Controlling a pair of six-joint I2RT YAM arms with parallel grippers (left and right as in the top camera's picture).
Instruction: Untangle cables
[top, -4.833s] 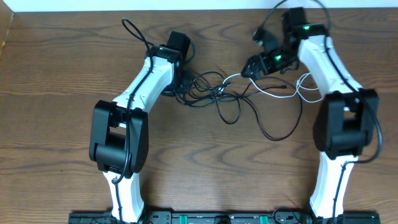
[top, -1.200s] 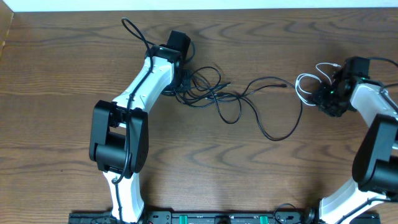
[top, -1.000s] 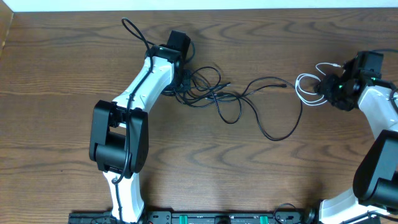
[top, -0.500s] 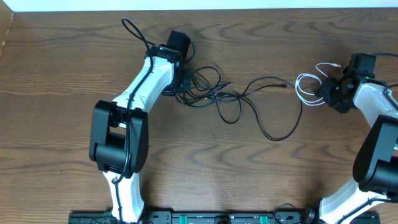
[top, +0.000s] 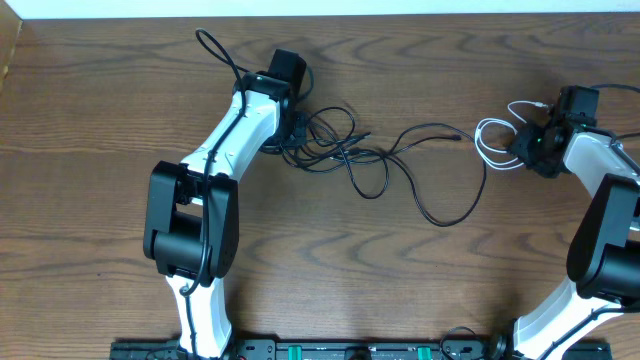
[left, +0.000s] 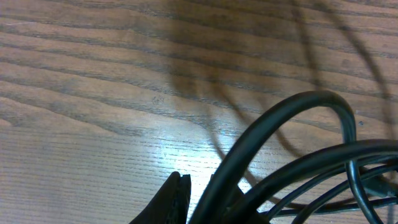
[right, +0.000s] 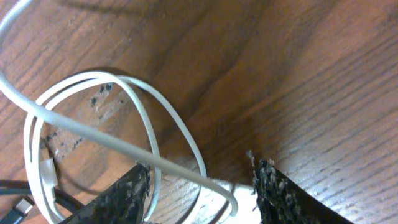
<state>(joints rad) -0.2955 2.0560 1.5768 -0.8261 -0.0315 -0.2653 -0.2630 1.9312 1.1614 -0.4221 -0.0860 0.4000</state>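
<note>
The left gripper (top: 293, 129) is clamping the limp black cords (top: 345, 155). The right gripper (right: 199, 193), jaws apart, is straddling the light, springy-looking white cord (right: 84, 130), probably easiest grabbed at its loop.

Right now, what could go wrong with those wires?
1. The right gripper stands open with several strands of the white cable between its fingers. Closing and pulling could tighten that cable's loops into a knot.
2. The left gripper seems shut on the black cables where they bunch up. A tug there might cinch them tighter.
3. A black plug end lies close to the white cable, so dragging either could snag them together.
</note>
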